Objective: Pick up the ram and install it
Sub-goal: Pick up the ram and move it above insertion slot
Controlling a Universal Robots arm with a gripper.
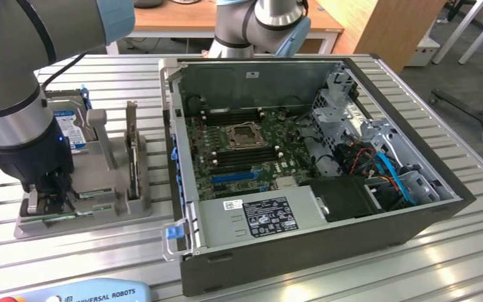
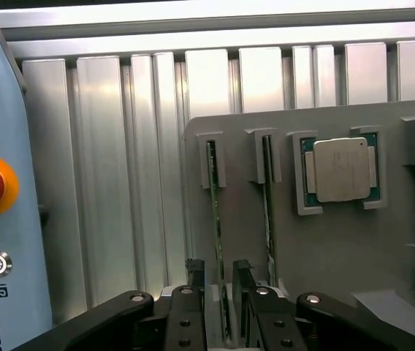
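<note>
The gripper (image 2: pixel 220 296) has its fingers (image 2: pixel 195 292) open, one on each side of the ram (image 2: pixel 213 212), which stands in the slot by the corner of the grey holder (image 2: pixel 339 285), so it should line up in the middle and squeeze gently.

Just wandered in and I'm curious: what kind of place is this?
Probably a robotics lab or workshop: a robot arm works at a slotted metal bench beside an opened computer case, with a wooden desk behind.
</note>
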